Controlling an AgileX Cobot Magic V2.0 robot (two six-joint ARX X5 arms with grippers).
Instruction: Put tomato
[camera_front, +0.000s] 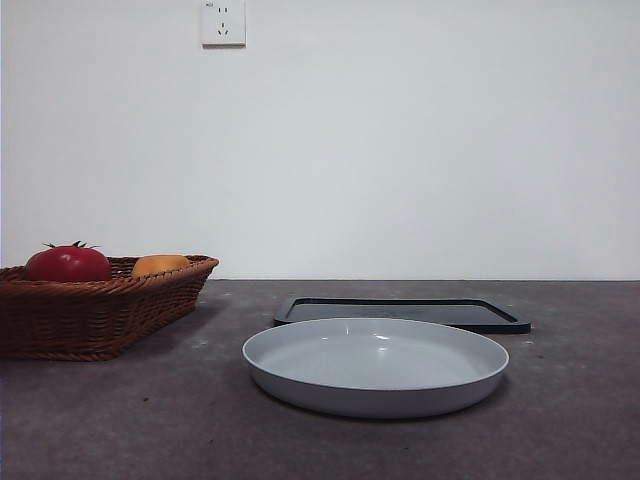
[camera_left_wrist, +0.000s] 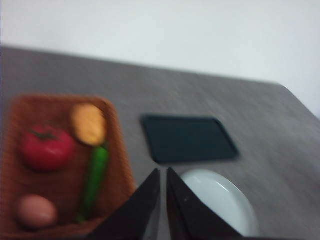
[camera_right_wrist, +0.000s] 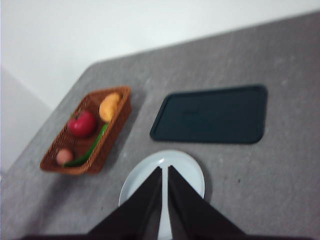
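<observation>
a glossy red tomato (camera_front: 68, 264) with a dark green stem sits in a brown wicker basket (camera_front: 95, 315) at one end of a grey table (camera_front: 580, 400). beside it in the basket lies an orange-yellow fruit (camera_front: 160, 264). seen from above, the basket also holds a long green vegetable (camera_left_wrist: 94, 182) lying along its plate-side edge and a pale brown egg-shaped thing (camera_left_wrist: 35, 211) at the end away from the tomato.

near the basket, out on the open table, stands a shallow grey-white plate (camera_front: 375, 390) with nothing in it. just behind the plate lies a flat black tray (camera_front: 400, 312), also bare.

the left tool (camera_left_wrist: 163, 172) hangs high above the table, short of the basket and plate and pointing forward, its two black jaws pressed close with only a thin slit between them, holding nothing. the right tool (camera_right_wrist: 164, 170) hangs high, short of the plate and pointing forward, its jaws likewise drawn together and holding nothing. neither arm shows in the level front view.

the task looks to be at its very start: the tomato is untouched. the left tool seems nearer the basket, so the next move likely calls for it to spread its jaws, come down over the tomato clear of the orange-yellow fruit and green vegetable, and close gently on the round, slippery skin.
</observation>
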